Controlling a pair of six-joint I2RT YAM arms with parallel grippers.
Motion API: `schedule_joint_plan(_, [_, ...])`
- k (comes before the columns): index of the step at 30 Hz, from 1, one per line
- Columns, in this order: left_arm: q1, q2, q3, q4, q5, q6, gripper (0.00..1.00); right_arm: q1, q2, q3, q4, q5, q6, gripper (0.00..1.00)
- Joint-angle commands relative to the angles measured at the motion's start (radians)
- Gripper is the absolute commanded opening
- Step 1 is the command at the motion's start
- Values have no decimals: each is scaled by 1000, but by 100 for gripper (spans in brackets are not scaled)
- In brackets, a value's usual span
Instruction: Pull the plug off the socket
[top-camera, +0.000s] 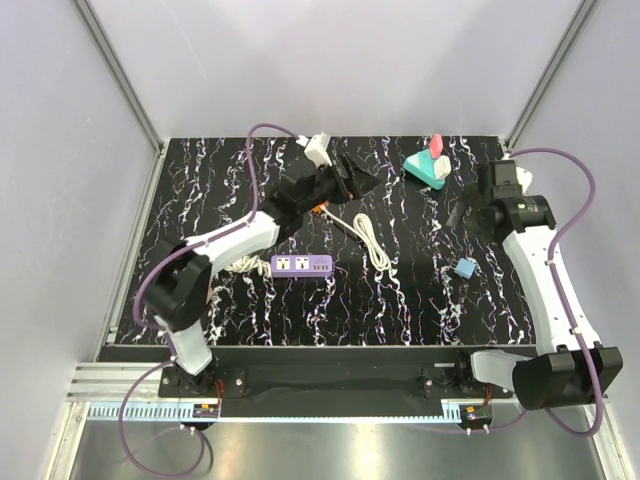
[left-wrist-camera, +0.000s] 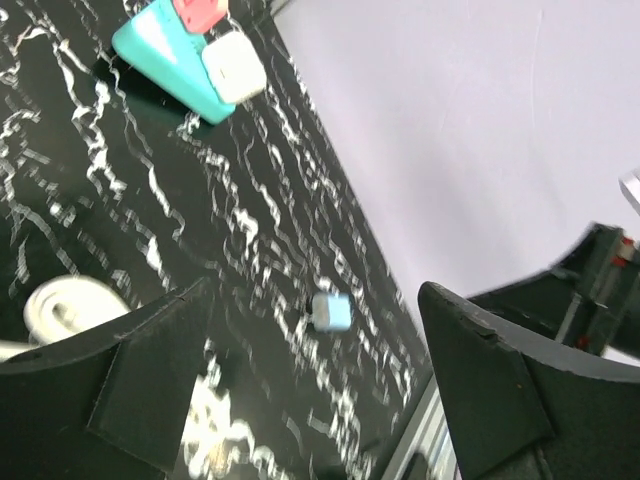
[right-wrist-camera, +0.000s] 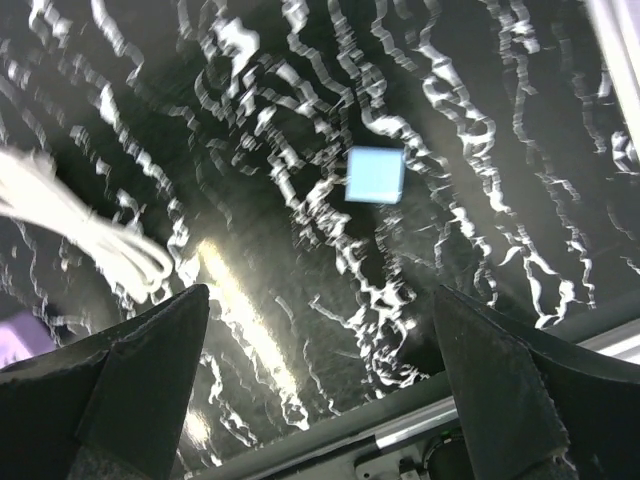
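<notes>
Left claw (top-camera: 362, 183) wide, empty; socket strip (top-camera: 302, 265) behind it, basewards, long axis crosswise. Right claw (right-wrist-camera: 320, 295) wide, farther.

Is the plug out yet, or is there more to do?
Looks done: the strip shows bare sockets from above, and the white cord lies apart from it. In hand: nothing; the left gripper and right gripper are both open and empty. Left: nothing obvious, maybe pulling the arms back.
</notes>
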Motion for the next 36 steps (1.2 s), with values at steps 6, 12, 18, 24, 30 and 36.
schedule_joint_plan(6, [-26,382,250,324,-67,-198,89,-176,111,142,176,-109,-51,100])
schedule_joint_plan(12, [-45,593,471,314,-144,-221,88,-212,281,176,268,-138,-37,100])
schedule_joint_plan(18, [-80,754,742,104,-283,-241,86,-235,385,240,359,-196,-25,100])
schedule_joint_plan(24, [-109,901,973,-1,-320,-310,84,-236,522,306,393,-184,-45,100])
schedule_joint_plan(30, [-111,856,916,77,-311,-186,79,-239,620,306,510,-238,-77,100])
schedule_joint_plan(36, [-78,695,743,109,-256,21,79,-239,686,305,592,-319,-71,100])
